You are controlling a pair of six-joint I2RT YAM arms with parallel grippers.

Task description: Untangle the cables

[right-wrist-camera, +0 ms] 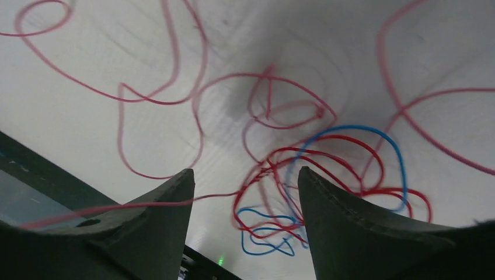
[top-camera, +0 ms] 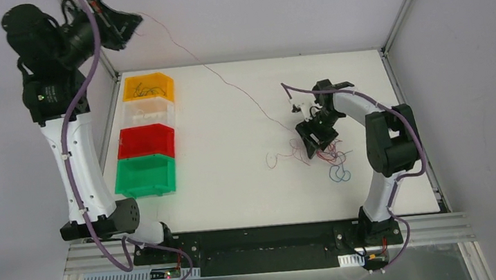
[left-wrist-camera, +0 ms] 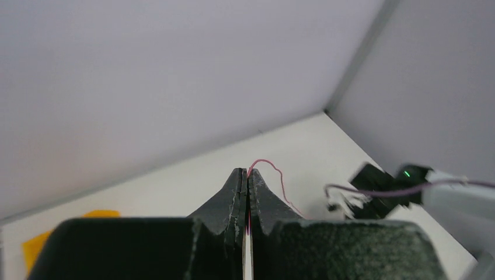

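While the left gripper (top-camera: 123,22) pinches one red wire (top-camera: 225,80) high beyond the table's (top-camera: 237,197) far-left corner, the right gripper (top-camera: 316,138) hangs open over the tangle.
The left jaws are pressed together on the wire, which stretches diagonally down to the cables (top-camera: 316,155) right of the table's middle. The right fingers (right-wrist-camera: 163,210) are spread wide and grip nothing, with red and blue loops lying on the surface between them.
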